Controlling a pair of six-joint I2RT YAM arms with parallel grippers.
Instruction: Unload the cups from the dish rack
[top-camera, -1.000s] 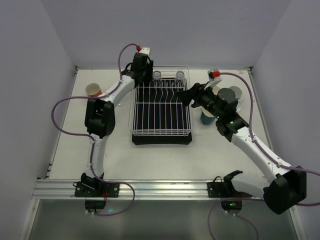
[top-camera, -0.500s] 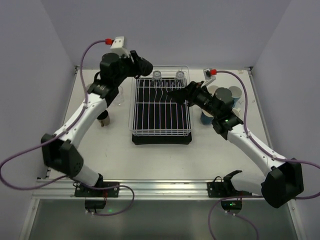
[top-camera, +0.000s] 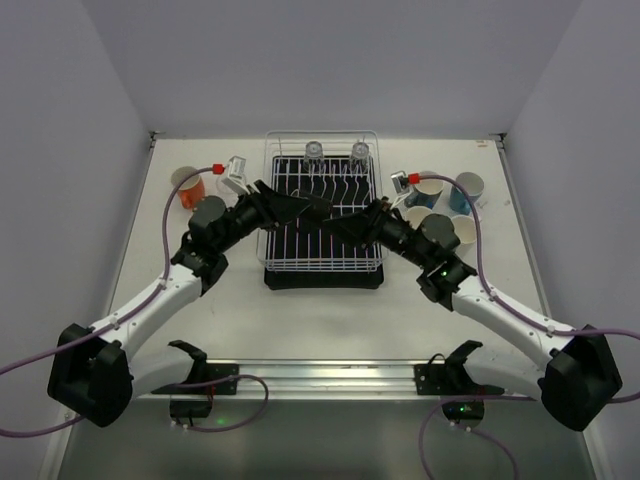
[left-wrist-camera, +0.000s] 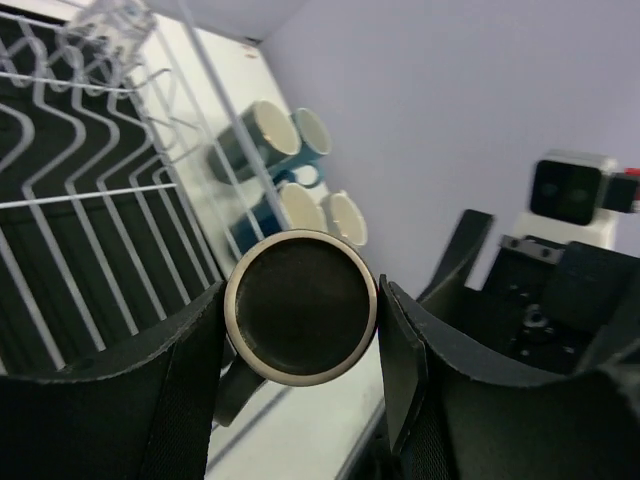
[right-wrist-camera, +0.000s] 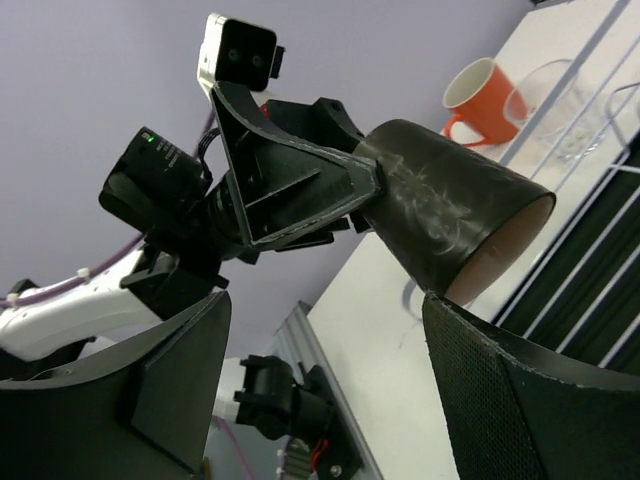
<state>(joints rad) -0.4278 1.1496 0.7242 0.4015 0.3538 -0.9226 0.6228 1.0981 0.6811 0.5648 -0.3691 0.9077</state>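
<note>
Judging a handover above the rack (top-camera: 320, 268): left gripper (left-wrist-camera: 297, 320) grips the cup (right-wrist-camera: 450, 225); right gripper (right-wrist-camera: 330, 330), spread, must close squarely.

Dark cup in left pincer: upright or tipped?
Tipped on its side. Right wrist view shows the dark cup held sideways in the left pincer, mouth pointing away from it.

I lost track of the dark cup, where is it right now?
The dark cup is in the left gripper, above the middle of the dish rack in the top view, just left of the open right gripper.
</note>
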